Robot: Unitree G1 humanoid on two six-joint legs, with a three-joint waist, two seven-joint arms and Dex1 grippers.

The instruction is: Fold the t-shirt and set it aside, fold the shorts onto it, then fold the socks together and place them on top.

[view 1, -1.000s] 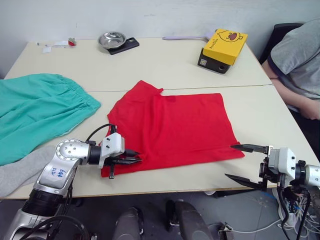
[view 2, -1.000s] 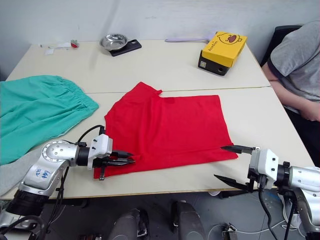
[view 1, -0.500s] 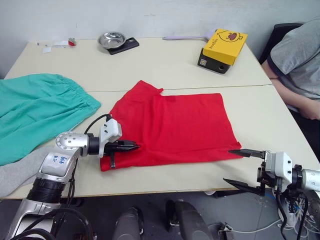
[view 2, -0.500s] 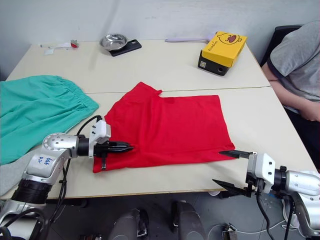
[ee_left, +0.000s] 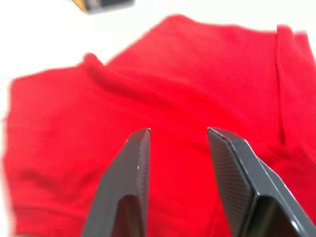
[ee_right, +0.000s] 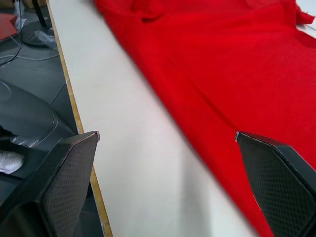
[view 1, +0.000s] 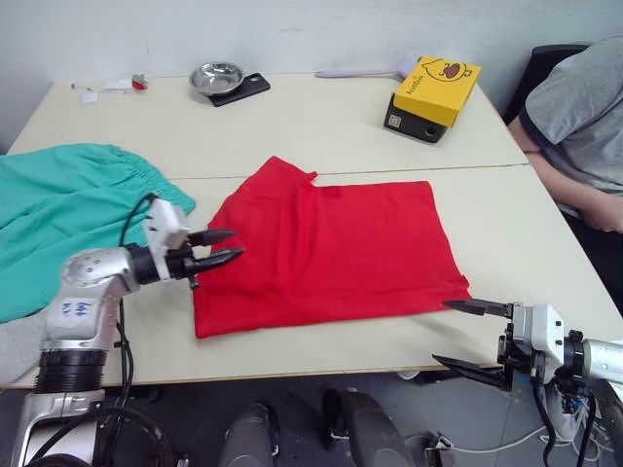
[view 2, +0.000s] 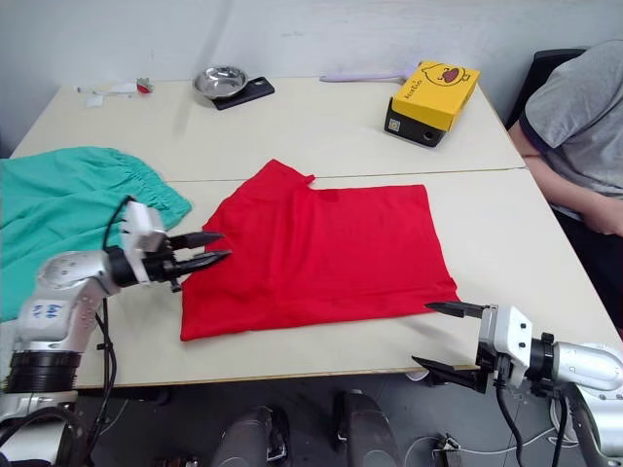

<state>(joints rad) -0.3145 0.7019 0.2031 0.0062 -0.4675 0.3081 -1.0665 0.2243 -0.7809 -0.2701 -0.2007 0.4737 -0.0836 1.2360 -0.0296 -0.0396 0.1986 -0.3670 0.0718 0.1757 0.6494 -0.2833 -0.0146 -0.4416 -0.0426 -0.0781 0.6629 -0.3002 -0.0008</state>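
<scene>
The red t-shirt (view 1: 336,243) lies flat in the middle of the table, one sleeve pointing to the far side. My left gripper (view 1: 232,245) hovers open at the shirt's left edge, with nothing between its fingers; the left wrist view shows red cloth beyond the gripper (ee_left: 178,132). My right gripper (view 1: 443,333) stands wide open at the table's front edge, just off the shirt's near right corner, and the right wrist view shows it empty (ee_right: 167,134). The teal-green shorts (view 1: 68,214) are spread at the left. A grey sock (view 1: 12,348) lies at the near left, partly behind my left arm.
At the far right stands a yellow box (view 1: 436,89). A metal bowl (view 1: 216,76) rests on a dark flat thing at the back, with small scraps to its left. A person in a grey shirt (view 1: 584,107) sits at the table's right side.
My left gripper has moved from the shirt's near left corner back along its left edge and has opened. The right gripper has shifted slightly toward the front edge, still open.
</scene>
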